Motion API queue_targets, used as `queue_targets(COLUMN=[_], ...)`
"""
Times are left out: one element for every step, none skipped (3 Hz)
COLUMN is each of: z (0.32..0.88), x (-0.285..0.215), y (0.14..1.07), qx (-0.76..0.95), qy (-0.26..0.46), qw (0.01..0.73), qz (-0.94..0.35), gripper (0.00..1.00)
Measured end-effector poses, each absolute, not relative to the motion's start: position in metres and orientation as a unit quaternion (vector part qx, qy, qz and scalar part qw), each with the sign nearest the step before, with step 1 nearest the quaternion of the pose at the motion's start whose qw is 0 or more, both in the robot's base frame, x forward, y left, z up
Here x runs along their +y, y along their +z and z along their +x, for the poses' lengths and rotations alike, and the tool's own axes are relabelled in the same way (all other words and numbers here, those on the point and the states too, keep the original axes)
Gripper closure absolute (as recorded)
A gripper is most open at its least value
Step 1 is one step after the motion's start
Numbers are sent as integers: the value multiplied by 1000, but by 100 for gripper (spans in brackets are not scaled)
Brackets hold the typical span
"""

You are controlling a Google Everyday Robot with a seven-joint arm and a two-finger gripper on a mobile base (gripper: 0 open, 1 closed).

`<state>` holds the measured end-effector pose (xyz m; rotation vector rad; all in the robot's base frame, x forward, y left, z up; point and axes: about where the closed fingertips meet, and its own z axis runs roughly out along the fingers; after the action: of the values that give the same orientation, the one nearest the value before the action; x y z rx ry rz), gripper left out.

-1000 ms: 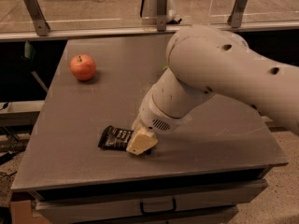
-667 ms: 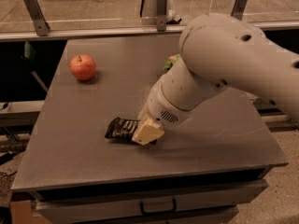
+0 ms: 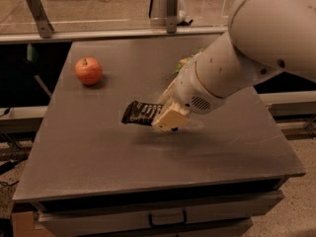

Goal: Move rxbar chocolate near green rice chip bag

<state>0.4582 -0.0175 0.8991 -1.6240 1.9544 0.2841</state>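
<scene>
Your grey worktop (image 3: 98, 172) fills most of view. White arm (image 3: 237, 68) reaches in from far right, down toward worktop middle. Green rice chip bag (image 3: 179, 64) sits right of centre on far half; you see only a sliver, rest hidden behind arm. Red apple (image 3: 89, 70) far left, well apart. Claw (image 3: 165, 117) near centre, clenched on right end of rxbar chocolate (image 3: 140, 112); bar sticks out left, tilted, well above surface, near bag.
</scene>
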Motion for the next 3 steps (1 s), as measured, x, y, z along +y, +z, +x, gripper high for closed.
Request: queue_targets(z=[458,460,467], x=[-18,-23,-57], y=[899,900,905], qx=[732,736,752], qy=[106,95,65], qw=[288,291,310], qz=[-608,-604,-578], gripper=[100,100,100])
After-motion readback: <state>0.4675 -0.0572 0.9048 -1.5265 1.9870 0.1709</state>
